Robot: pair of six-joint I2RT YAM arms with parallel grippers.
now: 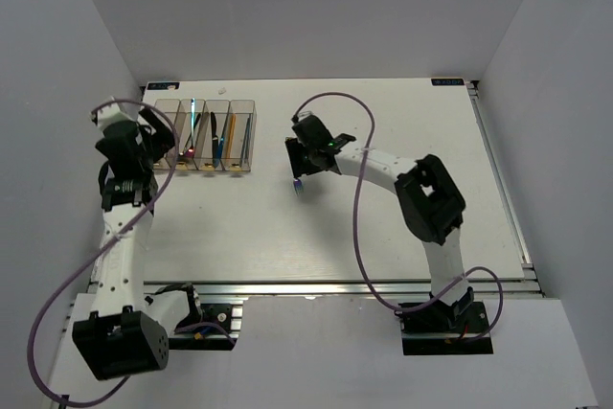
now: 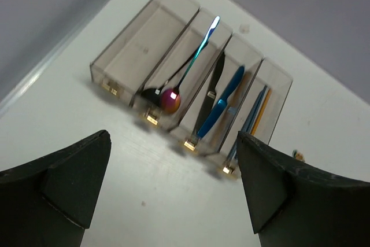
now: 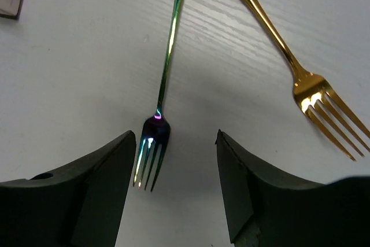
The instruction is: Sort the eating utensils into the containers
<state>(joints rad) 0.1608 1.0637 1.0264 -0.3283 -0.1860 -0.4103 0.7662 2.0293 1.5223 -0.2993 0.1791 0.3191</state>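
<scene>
Forks (image 3: 151, 138) two, bins (image 2: 140, 43) four.

we see a white desk (image 1: 383, 237) filling the middle of the top view, pale grey walls (image 1: 287, 7) closing it in above and at both sides. a metal rail (image 1: 335, 287) runs along its lower edge, and a small dark tag (image 1: 163, 86) sits at its upper left corner.

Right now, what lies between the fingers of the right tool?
The tines of the rainbow fork, flat on the table; the right wrist view shows this.
</scene>
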